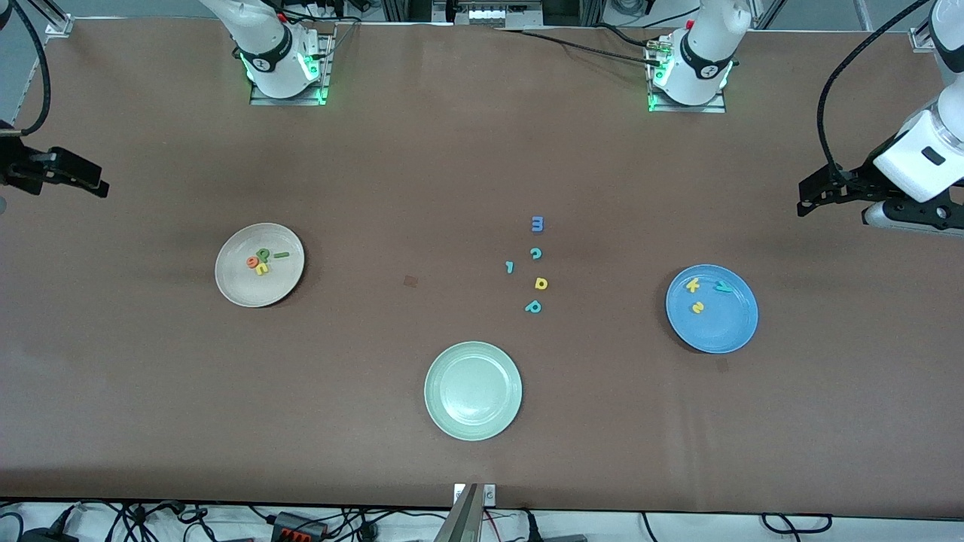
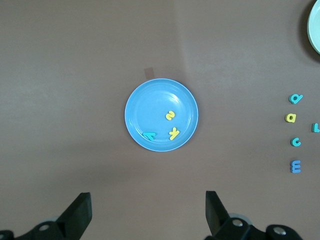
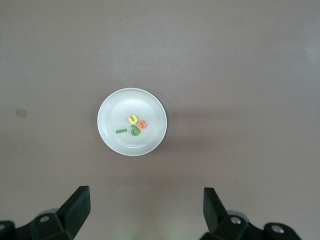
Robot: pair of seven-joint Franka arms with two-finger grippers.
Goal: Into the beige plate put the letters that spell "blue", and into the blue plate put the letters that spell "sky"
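Nearest my front camera sits the pale green plate [image 1: 473,390], holding nothing. From my remote station I see the beige plate [image 1: 239,287] toward the right arm's end, carrying the green "b" [image 1: 263,254], dark green "l" [image 1: 282,255], orange "e" [image 1: 252,262] and yellow "u" [image 1: 261,268]. Toward the left arm's end, the blue plate [image 1: 723,331] holds the yellow "k" [image 1: 692,284], yellow "s" [image 1: 697,307] and teal "y" [image 1: 723,286]. Five spare letters [image 1: 534,266] lie between the plates. Both arms wait high at the table's ends, the left gripper [image 2: 148,212] and right gripper [image 3: 146,211] jaws wide, gripping nothing.
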